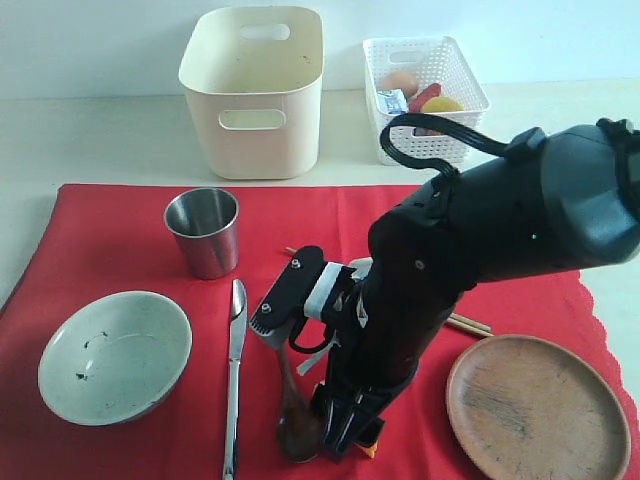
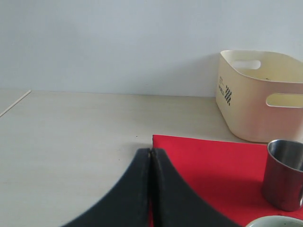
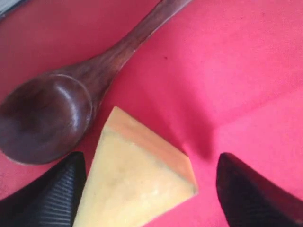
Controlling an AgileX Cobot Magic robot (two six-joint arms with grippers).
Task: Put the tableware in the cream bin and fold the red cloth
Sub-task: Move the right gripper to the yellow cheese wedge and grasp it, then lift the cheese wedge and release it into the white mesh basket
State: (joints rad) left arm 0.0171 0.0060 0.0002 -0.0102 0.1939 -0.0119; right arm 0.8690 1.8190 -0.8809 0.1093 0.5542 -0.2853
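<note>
— Tableware first: is any of it in the bin?
— None that I can see. The cream bin (image 1: 252,120) stands at the far side, off the cloth. No dish shows inside it, though its floor is hidden from here. The steel cup (image 1: 203,232), bowl (image 1: 115,355), knife (image 1: 235,350), spoon (image 1: 297,425), chopsticks (image 1: 470,324) and plate (image 1: 537,410) all lie on the red cloth (image 1: 100,230).
— And the cloth?
— Spread flat, with no fold in it. I'd say both halves of the job are yet to be done.
— What's the right arm doing?
— The right gripper (image 3: 150,189) hangs low at the near middle. Its fingers are spread wide on either side of a cheese wedge (image 3: 137,175) that lies just beside the spoon's bowl. It pinches nothing.
— The left one?
— The left gripper (image 2: 150,163) is out at the left, by the cloth's edge, fingers pressed together and empty.
— The white basket (image 1: 470,75)?
— Far right, beside the bin. It holds an egg (image 1: 400,82), a lemon (image 1: 442,104), a small carton (image 1: 392,101) and something red I can't name.
</note>
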